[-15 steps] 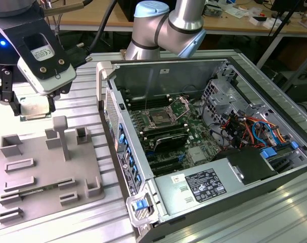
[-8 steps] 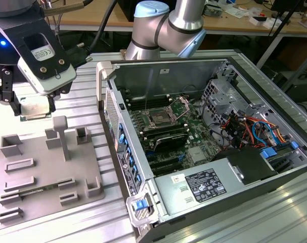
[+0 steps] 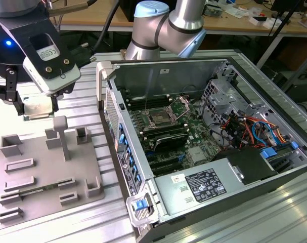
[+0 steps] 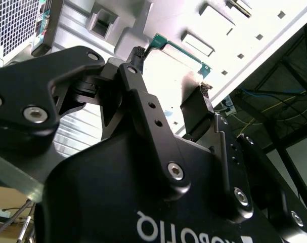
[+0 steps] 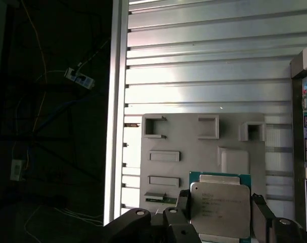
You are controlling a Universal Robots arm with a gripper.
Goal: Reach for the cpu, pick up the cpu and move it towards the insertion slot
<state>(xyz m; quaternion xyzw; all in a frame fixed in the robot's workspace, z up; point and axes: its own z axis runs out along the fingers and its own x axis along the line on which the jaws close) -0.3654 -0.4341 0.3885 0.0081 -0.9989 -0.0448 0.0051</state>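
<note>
A ribbed aluminium table is shown carrying an open sheet-steel case, in which a green motherboard lies flat. The jointed arm, smooth silver with pale blue caps, is seen beyond the case. At the exterior view's left, a matt grey plastic tray with raised rectangular blocks is laid on the table. The slot, a dark square socket framed in shiny metal, is set in the motherboard near the case's far wall. The black gripper is clenched on the cpu, a flat square chip with a pale brushed-metal lid and a green rim. The chip is pinched at two opposite edges by the fingers. The cpu is held over the tray's edge, well apart from the slot.
</note>
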